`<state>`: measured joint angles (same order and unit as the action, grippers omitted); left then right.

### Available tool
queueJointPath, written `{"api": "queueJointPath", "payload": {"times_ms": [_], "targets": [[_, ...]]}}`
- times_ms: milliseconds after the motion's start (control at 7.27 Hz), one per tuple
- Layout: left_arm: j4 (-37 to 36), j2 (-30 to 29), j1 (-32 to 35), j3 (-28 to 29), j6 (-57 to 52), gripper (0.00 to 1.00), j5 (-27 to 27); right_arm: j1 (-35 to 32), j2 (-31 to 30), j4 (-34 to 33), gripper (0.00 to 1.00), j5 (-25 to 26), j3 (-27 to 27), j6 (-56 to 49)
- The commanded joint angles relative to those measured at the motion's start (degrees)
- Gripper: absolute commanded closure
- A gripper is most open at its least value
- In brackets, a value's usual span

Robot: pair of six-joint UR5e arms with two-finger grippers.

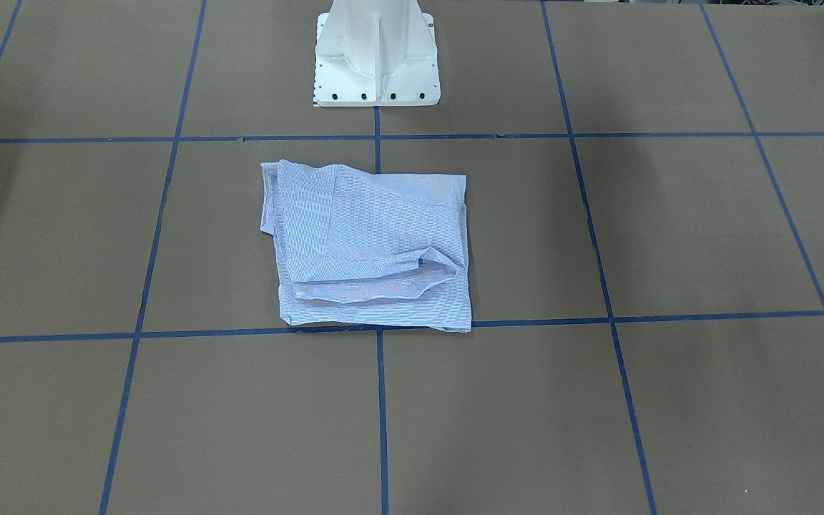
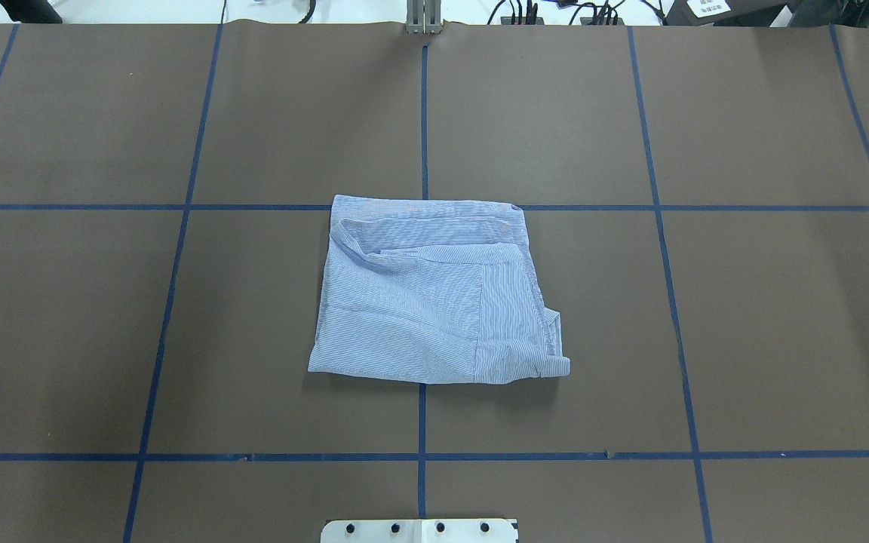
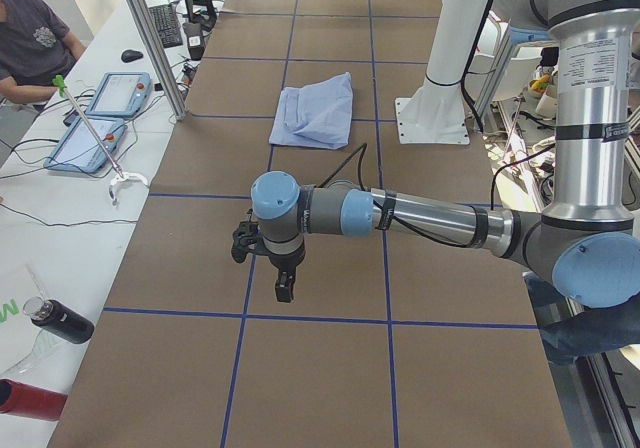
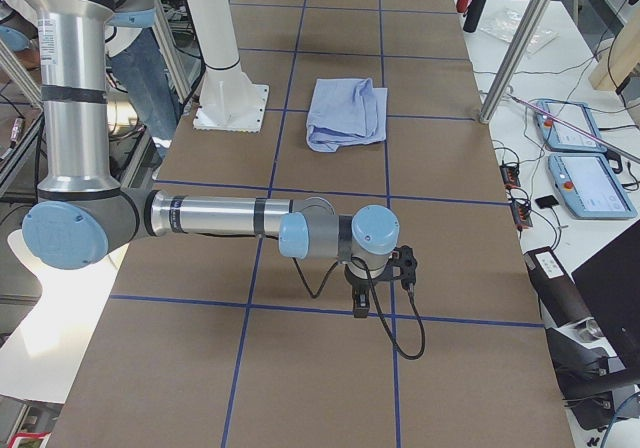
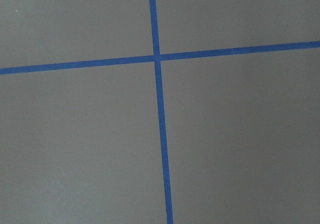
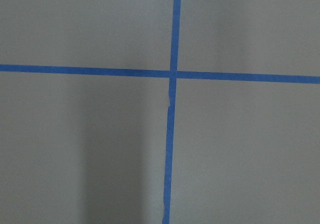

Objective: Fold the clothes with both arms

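The light blue-and-white striped shirt [image 1: 373, 250] lies folded into a rough square at the middle of the brown table, also in the overhead view [image 2: 434, 298] and both side views [image 3: 315, 108] [image 4: 345, 111]. No arm shows in the front or overhead view. My left gripper [image 3: 283, 286] hangs over bare table far from the shirt, toward the left end. My right gripper [image 4: 360, 303] hangs the same way toward the right end. I cannot tell if either is open or shut. Both wrist views show only brown table and blue tape.
The white pedestal base [image 1: 376, 57] stands at the table's robot side, behind the shirt. Blue tape lines [image 2: 423, 113] grid the table. A side bench holds teach pendants [image 3: 115, 93], a grabber stick and bottles [image 3: 60, 323]; a seated person [image 3: 30, 38] is beside it.
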<state>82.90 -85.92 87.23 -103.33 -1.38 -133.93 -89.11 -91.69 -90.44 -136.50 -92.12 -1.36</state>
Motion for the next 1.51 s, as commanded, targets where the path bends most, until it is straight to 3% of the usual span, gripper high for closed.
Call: {"api": "queueJointPath", "payload": {"times_ms": [0,1375], "targets": [[0.07,-0.21,-0.13,-0.03,-0.02,0.00,-0.01,0.08,-0.16,0.09,0.00,-0.08,0.36,-0.05],[-0.02,0.14,0.13,0.23,-0.02,0.00,0.25,-0.01,-0.50,0.26,0.00,0.27,-0.96,-0.13]]}}
